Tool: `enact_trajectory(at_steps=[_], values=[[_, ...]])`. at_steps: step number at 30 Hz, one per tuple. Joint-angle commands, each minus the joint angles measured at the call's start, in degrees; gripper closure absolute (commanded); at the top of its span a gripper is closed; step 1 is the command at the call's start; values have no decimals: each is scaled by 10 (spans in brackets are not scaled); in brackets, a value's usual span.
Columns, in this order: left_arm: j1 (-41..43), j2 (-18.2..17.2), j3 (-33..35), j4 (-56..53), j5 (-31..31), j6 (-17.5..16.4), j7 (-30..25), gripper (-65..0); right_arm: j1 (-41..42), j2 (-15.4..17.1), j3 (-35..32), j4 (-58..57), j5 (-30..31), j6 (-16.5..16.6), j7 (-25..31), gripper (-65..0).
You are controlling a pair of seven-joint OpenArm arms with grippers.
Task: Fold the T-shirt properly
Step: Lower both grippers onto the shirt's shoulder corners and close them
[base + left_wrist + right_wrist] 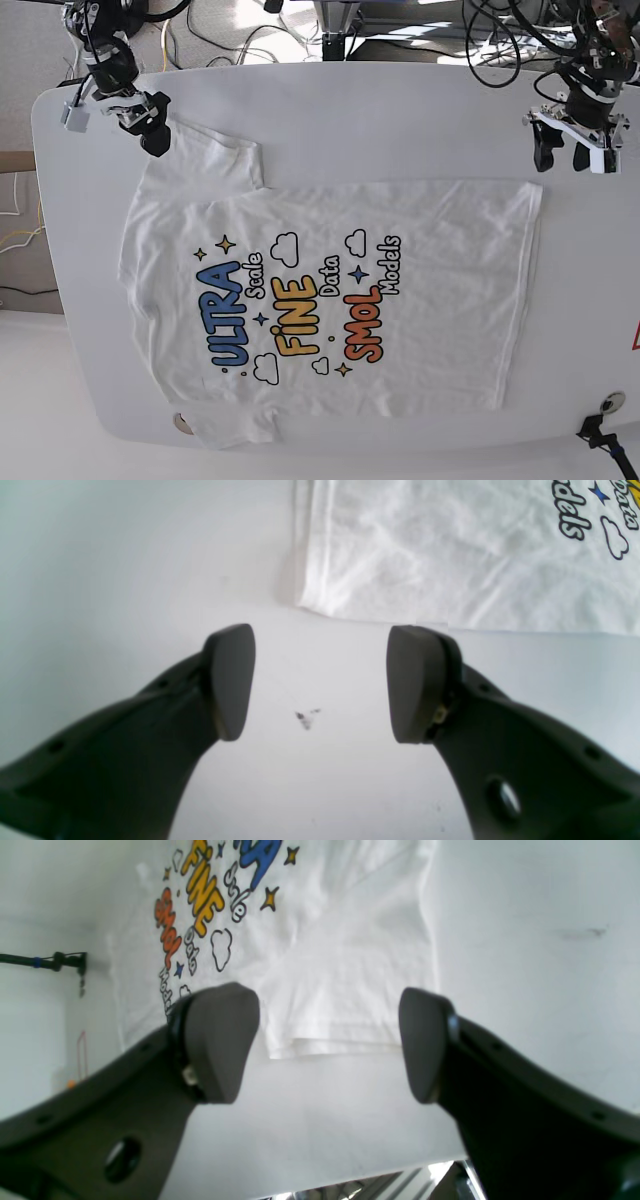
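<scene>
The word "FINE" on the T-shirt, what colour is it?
Yellow-orange with a dark outline, clearest in the base view.

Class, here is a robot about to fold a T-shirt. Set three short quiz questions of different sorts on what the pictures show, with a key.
1. True or false: the left gripper holds the T-shirt.
2. The T-shirt lies: A) print up, spread flat; B) folded in half; C) in a heap.
3. Fill in: the right gripper hovers by a ____ of the shirt.

Key: 1 false, its jaws are open and empty over the table; 2 A; 3 sleeve.
</scene>
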Motion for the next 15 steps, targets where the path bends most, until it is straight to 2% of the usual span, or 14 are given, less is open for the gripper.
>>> enact_trajectory(at_steps=[1,8,15], values=[[-8,-6,-2,7,-8,-1,8,-390,5,0,22,-4,30,5,-21,-455],[-77,-18,5,-51,-6,-1,53,-390,8,-1,22,-62,41,3,-28,-455],[-91,-20,16,-86,-5,-1,52,-390,17,-1,21,-120,40,5,-28,-455]])
